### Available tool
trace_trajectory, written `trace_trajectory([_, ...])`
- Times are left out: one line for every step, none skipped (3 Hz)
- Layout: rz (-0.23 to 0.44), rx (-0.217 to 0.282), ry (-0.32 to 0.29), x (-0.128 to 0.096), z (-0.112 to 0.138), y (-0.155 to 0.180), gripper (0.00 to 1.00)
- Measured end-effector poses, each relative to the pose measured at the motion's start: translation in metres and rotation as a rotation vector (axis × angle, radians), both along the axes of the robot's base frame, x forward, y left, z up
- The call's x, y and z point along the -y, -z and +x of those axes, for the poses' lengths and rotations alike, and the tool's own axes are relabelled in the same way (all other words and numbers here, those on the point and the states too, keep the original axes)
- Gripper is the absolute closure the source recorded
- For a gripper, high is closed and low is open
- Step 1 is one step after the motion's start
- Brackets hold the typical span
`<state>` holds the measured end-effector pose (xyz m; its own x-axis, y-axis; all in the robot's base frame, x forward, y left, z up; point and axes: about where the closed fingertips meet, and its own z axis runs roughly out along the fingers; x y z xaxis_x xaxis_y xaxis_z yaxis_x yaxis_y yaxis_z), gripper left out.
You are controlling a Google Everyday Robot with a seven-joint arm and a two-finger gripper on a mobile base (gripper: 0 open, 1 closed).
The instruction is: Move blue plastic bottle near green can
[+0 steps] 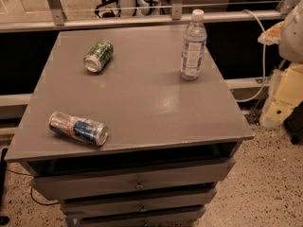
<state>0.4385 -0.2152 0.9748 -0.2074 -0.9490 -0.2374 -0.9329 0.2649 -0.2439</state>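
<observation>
The blue plastic bottle stands upright at the far right of the grey tabletop. It is clear, with a white cap and a pale blue-and-white label. The green can lies on its side at the far left of the top, its silver end turned toward me. The two are well apart. My gripper hangs with the white and yellowish arm at the right edge of the view. It is off the table, right of the bottle, and touches nothing.
A blue, red and silver can lies on its side near the front left edge. The tabletop sits on a drawer cabinet. A white cable loops at the right. A rail and window frame run behind the table.
</observation>
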Motion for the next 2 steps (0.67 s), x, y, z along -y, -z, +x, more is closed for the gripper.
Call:
trace_trajectory([0.086, 0.022, -0.007, -0.009, 0.019, 0.016, 0.0])
trace_trajectory([0.21, 0.079, 0.027, -0.02, 0.063, 0.038, 0.0])
